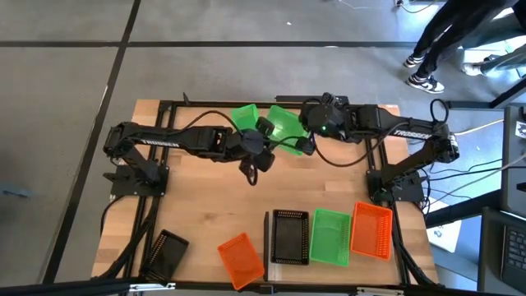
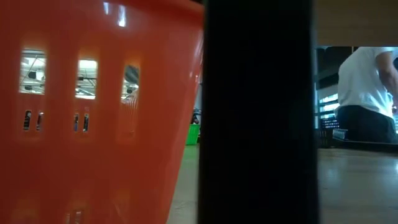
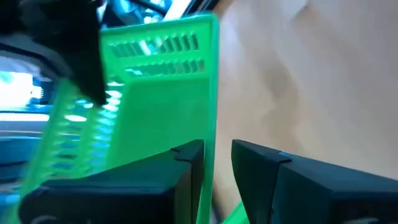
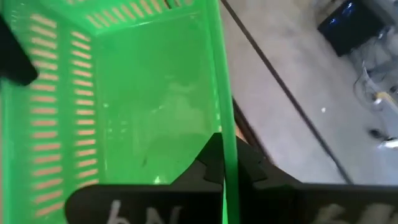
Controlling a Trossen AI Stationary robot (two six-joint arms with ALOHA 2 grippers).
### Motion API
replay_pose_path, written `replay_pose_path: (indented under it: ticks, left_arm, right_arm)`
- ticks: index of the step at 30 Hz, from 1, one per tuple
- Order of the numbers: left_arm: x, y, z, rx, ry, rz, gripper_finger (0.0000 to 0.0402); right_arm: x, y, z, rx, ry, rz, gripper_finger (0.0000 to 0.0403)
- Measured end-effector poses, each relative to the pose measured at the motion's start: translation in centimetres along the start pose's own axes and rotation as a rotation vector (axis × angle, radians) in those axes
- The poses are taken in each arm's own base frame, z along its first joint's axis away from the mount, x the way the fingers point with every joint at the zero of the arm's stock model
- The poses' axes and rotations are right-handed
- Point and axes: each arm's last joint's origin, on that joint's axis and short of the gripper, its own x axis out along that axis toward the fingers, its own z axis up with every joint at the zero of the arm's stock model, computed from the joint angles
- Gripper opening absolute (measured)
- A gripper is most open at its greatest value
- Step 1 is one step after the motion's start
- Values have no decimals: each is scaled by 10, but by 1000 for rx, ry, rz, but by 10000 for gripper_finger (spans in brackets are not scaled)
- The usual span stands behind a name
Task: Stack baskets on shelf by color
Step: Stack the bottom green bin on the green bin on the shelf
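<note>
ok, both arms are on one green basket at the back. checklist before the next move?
1. Right gripper clamped on its green basket wall: ok, the wall runs between its fingers.
2. Left gripper grip on the same green basket: ok, the wall sits between the fingers.
3. Held basket clear of the other green one: cannot tell; in the high view they sit side by side, very close.
4. Green stack spot on the shelf: ok, one green basket sits between black and orange.
5. Loose baskets left: not ok, orange and black lie off the shelf.
</note>
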Motion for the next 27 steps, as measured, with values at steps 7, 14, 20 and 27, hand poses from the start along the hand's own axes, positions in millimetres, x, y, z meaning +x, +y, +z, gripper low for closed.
replay_pose_path:
  ticks: [7,14,20,27]
  left_arm:
    - [0,-2,1,-195,-38,-51,70]
    - [-18,-2,12,-288,-78,16,71]
    - [-31,5,23,-354,-26,261,71]
    - [-40,10,21,-433,174,528,71]
  right_arm:
    - [6,4,0,-69,14,-32,0]
    - [4,0,0,-63,7,-73,0]
    - [2,-2,-5,-90,52,-84,0]
    - [1,-2,-9,-63,84,-86,0]
